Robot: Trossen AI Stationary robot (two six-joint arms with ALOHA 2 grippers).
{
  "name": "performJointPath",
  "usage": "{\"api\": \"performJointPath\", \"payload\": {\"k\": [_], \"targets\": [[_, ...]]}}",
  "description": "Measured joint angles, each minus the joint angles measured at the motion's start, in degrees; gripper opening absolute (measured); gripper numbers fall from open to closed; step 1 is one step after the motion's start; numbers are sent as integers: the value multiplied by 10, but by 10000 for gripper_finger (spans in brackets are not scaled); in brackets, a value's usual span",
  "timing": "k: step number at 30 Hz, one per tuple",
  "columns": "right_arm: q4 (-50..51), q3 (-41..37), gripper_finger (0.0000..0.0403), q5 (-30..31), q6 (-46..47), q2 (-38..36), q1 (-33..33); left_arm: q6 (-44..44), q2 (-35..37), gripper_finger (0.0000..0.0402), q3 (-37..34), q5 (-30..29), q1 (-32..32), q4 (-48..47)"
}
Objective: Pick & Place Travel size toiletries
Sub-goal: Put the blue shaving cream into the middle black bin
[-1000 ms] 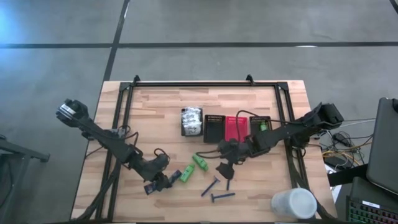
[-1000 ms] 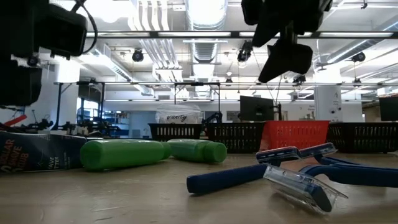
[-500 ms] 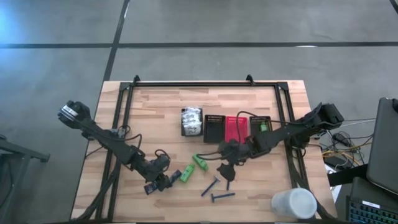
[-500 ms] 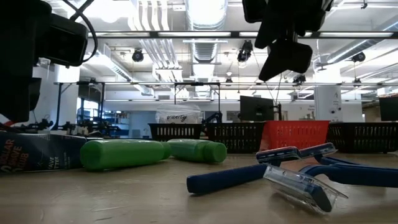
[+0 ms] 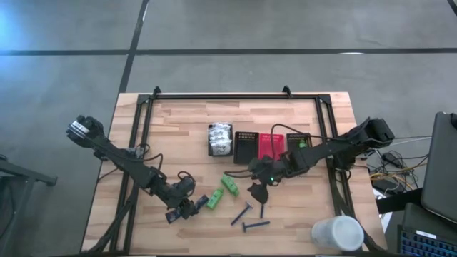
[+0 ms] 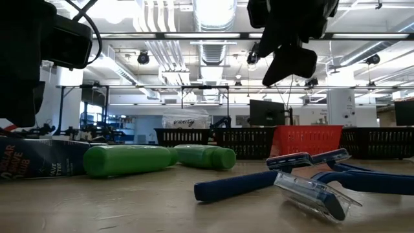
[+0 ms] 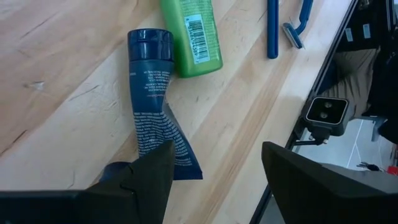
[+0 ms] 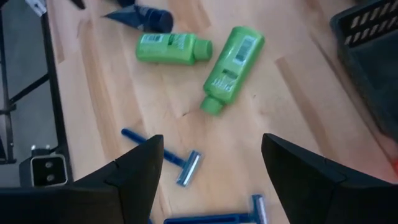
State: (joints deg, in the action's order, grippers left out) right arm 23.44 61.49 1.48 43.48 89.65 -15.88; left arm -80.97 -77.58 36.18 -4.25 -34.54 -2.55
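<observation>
The left tool (image 5: 187, 209) is seen released, its fingers spread over the crimped end of a dark blue tube (image 7: 152, 112) lying flat on the surface (image 5: 178, 128) beside a green bottle (image 7: 189, 34). The right tool (image 5: 258, 193) is held released above the razors (image 5: 241, 213), nothing grasped.

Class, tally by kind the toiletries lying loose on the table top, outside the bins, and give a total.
Green bottles: 2
Blue razors: 3
Dark blue tubes: 2
Total: 7
</observation>
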Motion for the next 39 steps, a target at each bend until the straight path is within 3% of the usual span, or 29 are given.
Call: {"api": "performJointPath", "payload": {"k": [7, 39], "targets": [[-1, 2, 283, 0, 0, 0, 26, 0, 0, 246, 0, -1, 0, 0], [2, 17, 357, -1, -5, 0, 32, 0, 0, 246, 0, 1, 0, 0]]}}
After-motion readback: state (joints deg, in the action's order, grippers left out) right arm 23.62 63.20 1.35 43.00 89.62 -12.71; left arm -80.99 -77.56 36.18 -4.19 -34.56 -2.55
